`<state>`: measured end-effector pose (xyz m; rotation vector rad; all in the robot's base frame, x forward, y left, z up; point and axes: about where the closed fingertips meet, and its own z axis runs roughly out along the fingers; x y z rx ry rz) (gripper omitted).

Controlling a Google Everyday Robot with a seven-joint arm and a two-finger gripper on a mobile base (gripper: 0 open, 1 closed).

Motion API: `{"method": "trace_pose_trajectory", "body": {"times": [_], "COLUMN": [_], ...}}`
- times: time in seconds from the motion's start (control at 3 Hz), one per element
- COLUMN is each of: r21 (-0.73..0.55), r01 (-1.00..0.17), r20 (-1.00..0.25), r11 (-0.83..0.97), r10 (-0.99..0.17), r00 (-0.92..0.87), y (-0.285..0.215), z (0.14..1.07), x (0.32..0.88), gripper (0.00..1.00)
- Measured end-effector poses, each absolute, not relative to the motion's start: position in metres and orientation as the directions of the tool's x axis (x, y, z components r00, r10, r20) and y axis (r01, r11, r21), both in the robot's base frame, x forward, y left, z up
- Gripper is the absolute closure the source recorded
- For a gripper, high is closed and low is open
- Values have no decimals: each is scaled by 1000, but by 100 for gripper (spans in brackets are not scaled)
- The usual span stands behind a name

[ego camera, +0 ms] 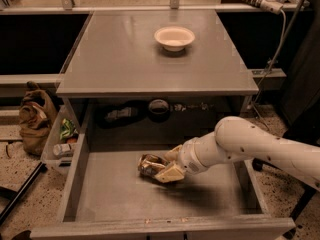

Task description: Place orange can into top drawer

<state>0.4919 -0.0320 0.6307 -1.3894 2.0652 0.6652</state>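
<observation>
The top drawer (115,194) is pulled out wide, grey, with a flat bottom and a long front lip. The orange can (149,164), shiny orange-gold and dented, is inside the drawer near its middle, low over or on the bottom. My gripper (167,165) reaches in from the right on a white arm, with its pale fingers (171,174) around the can's right end.
A white bowl (174,37) sits on the grey tabletop (125,59) above the drawer. A brown bag (36,119) and a clear bin with packets (61,141) stand on the floor at left. A hose and dark frame are at right.
</observation>
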Motion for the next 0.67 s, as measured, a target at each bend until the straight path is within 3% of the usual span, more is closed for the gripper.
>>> {"method": "trace_pose_trajectory", "body": {"times": [0.33,0.67], "r21": [93,93], "r01": [-936,-936], "r20": [-686,-686], "r11": [340,340], "r10": [-659,-659], "r00": [-308,-308], "y": [-32,-32], "z": [631,631], "x": [492,492], "gripper": [0,0]}}
